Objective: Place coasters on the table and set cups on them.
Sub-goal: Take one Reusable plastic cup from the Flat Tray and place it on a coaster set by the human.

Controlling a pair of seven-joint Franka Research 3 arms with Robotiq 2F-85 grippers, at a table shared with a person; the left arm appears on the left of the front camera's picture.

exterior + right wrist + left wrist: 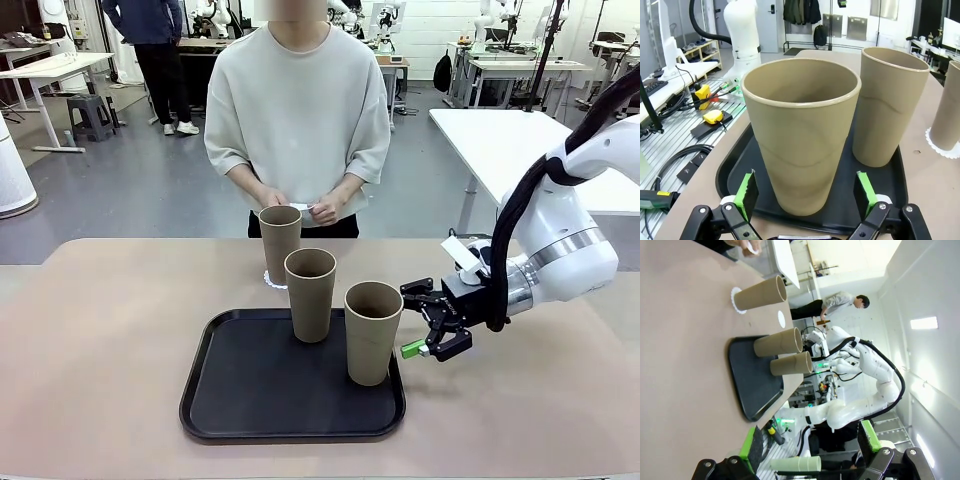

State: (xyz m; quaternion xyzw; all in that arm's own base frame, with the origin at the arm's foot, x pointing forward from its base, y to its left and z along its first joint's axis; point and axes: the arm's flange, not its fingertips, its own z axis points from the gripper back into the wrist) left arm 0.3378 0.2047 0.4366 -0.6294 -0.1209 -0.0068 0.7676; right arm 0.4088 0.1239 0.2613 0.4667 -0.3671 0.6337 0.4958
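Three tan cups stand upright. The far cup (pixel 280 243) rests on a white lacy coaster (pixel 271 281) on the beige table (pixel 100 340). The middle cup (pixel 311 293) and the near cup (pixel 372 332) stand on the black tray (pixel 250 400). My right gripper (pixel 432 336) is open just right of the near cup. In the right wrist view that near cup (pixel 802 130) stands just ahead of the spread green pads (pixel 746 190), untouched. A person's hands hold another coaster (pixel 303 208). My left gripper (pixel 810 450) is open and far from the cups (pixel 778 341).
The tray (pixel 735 165) lies near the table's front edge, with bare tabletop to its left and right. The person stands at the far side, behind the far cup. A white table (pixel 500 140) stands off to the back right.
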